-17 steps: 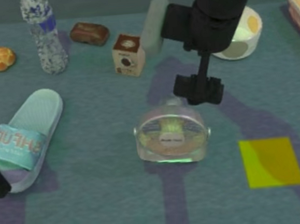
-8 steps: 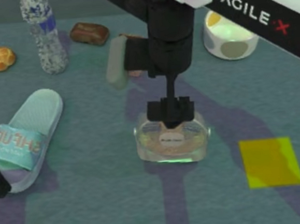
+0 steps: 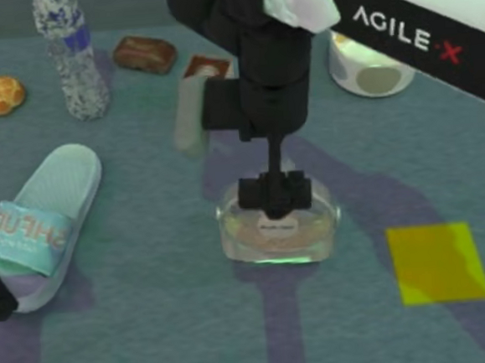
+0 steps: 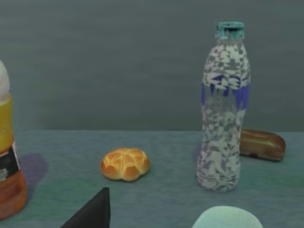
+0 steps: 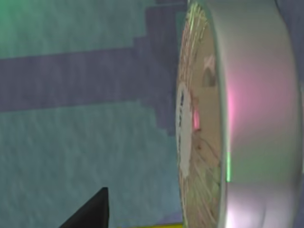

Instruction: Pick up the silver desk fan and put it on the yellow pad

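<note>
Right pincer (image 3: 275, 197) over silver desk fan (image 3: 277, 227) top (touching?), opening: can't tell.

Bare table lies between the fan (image 3: 277, 229) and the yellow pad (image 3: 437, 262), so that stretch is open. The right gripper (image 3: 274, 192) and its arm cover the fan's top. A slipper (image 3: 37, 224) lies well to the left; a bowl (image 3: 369, 64) stands at the back.

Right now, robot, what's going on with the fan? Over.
Right gripper down on top of the fan, grip unclear. Fan upright on table, off the yellow pad. Path to pad open. Left arm parked at left edge.
</note>
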Controlling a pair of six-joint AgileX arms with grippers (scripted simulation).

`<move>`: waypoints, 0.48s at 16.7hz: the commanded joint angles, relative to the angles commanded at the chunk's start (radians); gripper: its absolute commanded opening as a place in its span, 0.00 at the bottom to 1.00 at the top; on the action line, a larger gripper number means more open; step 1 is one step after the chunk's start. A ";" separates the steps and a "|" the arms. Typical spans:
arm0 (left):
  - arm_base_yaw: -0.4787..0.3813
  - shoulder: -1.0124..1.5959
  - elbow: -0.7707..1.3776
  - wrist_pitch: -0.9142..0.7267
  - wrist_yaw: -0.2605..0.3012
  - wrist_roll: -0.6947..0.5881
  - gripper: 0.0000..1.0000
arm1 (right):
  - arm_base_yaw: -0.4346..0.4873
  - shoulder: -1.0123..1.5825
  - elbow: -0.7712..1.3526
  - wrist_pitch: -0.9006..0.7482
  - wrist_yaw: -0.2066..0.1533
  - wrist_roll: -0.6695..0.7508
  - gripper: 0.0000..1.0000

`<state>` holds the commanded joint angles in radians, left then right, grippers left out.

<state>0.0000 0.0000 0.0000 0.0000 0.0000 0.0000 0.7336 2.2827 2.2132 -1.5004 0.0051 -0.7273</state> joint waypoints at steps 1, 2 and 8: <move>0.000 0.000 0.000 0.000 0.000 0.000 1.00 | 0.000 -0.006 -0.043 0.033 0.000 0.000 1.00; 0.000 0.000 0.000 0.000 0.000 0.000 1.00 | 0.001 -0.012 -0.084 0.066 0.000 0.001 1.00; 0.000 0.000 0.000 0.000 0.000 0.000 1.00 | 0.002 -0.023 -0.157 0.133 0.000 0.002 1.00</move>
<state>0.0000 0.0000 0.0000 0.0000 0.0000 0.0000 0.7356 2.2595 2.0561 -1.3676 0.0048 -0.7256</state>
